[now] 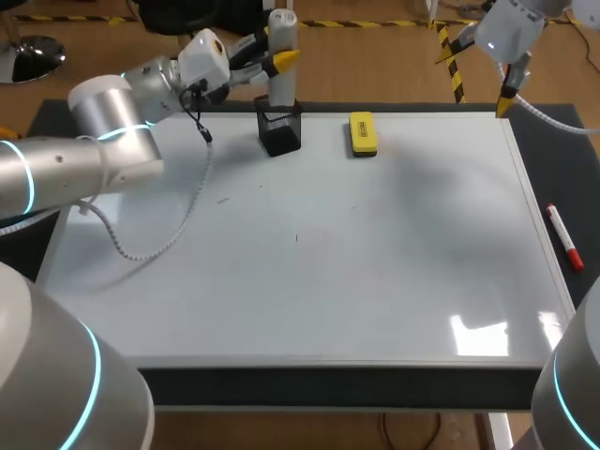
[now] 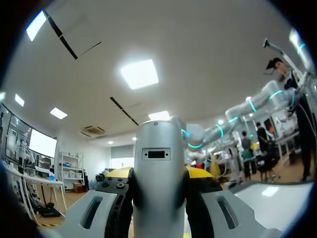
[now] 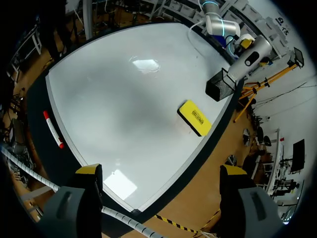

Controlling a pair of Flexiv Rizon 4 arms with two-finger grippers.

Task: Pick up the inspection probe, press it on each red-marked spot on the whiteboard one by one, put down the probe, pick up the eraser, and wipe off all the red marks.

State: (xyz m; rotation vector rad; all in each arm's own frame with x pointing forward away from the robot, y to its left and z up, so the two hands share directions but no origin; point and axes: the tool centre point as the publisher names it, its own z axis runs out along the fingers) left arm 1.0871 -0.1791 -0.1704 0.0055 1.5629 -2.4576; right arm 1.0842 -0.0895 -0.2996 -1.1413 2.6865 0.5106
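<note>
The inspection probe [image 1: 283,89], a silver-grey cylinder, is held upright at the mouth of a black mesh holder [image 1: 279,131] at the whiteboard's far edge. My left gripper [image 1: 279,58] is shut on its upper part. In the left wrist view the probe [image 2: 157,144] fills the gap of the gripper [image 2: 158,176], with a dark pad against each side. The yellow eraser [image 1: 362,133] lies flat on the whiteboard [image 1: 375,272], just right of the holder. My right gripper [image 1: 504,101] hangs open above the board's far right corner. Its wrist view looks down past the gripper [image 3: 161,178] on the eraser [image 3: 194,118] and the probe [image 3: 250,59].
A red marker pen [image 1: 564,236] lies on the dark table right of the board's frame, also seen as the pen [image 3: 52,129] in the right wrist view. A cable from my left arm loops over the board's left part [image 1: 150,246]. The board shows only tiny dark specks.
</note>
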